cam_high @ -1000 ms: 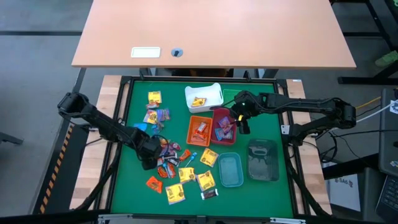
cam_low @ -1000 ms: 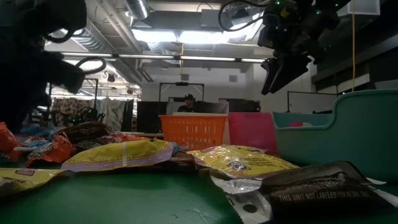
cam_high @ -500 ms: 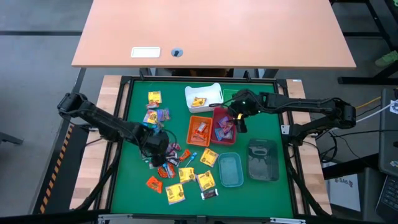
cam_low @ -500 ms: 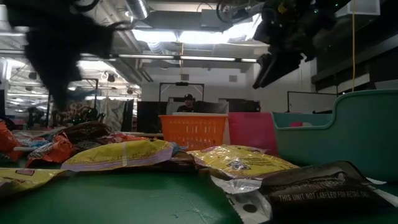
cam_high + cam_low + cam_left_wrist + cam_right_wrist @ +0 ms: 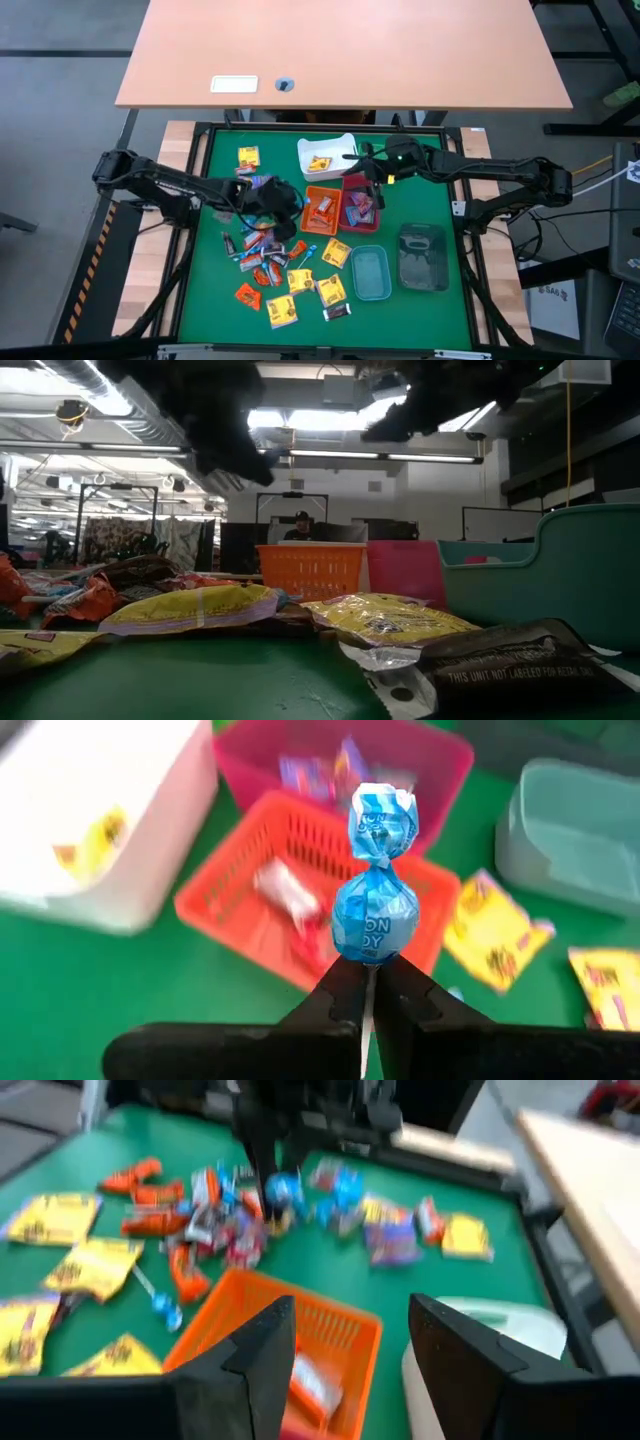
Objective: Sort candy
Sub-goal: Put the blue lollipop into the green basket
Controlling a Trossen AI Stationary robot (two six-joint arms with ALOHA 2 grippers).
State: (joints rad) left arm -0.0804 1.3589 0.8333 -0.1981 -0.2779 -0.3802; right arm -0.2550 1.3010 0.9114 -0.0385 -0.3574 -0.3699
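Observation:
Candy in yellow, orange, red and blue wrappers lies in a pile (image 5: 272, 255) on the green mat, with more near the far left (image 5: 248, 157). My left gripper (image 5: 287, 197) is above the mat just left of the orange bin (image 5: 321, 209), shut on a blue wrapped sweet (image 5: 375, 910). The same sweet shows in the right wrist view (image 5: 283, 1186). My right gripper (image 5: 350, 1350) is open and holds nothing. It hovers between the white bin (image 5: 327, 155) and the red bin (image 5: 360, 203). My left gripper pinches the blue sweet between its two fingertips (image 5: 343, 995) by its white stick, just below its round body (image 5: 370, 952). The round body and twisted top (image 5: 383, 820) stick out beyond the fingertips. The sweet is lifted clear, over the orange bin's left edge.
A pale clear bin (image 5: 370, 272) and a dark clear bin (image 5: 422, 257) stand toward the near right. The white, orange and red bins each hold a few sweets. A black frame (image 5: 196, 200) edges the mat. A bare wooden table (image 5: 340, 50) stands beyond it.
My left gripper has risen from the candy pile and travelled toward the table's right and far side, up to the orange bin, carrying the blue sweet. My right gripper has shifted a little left and farther away, toward the white bin.

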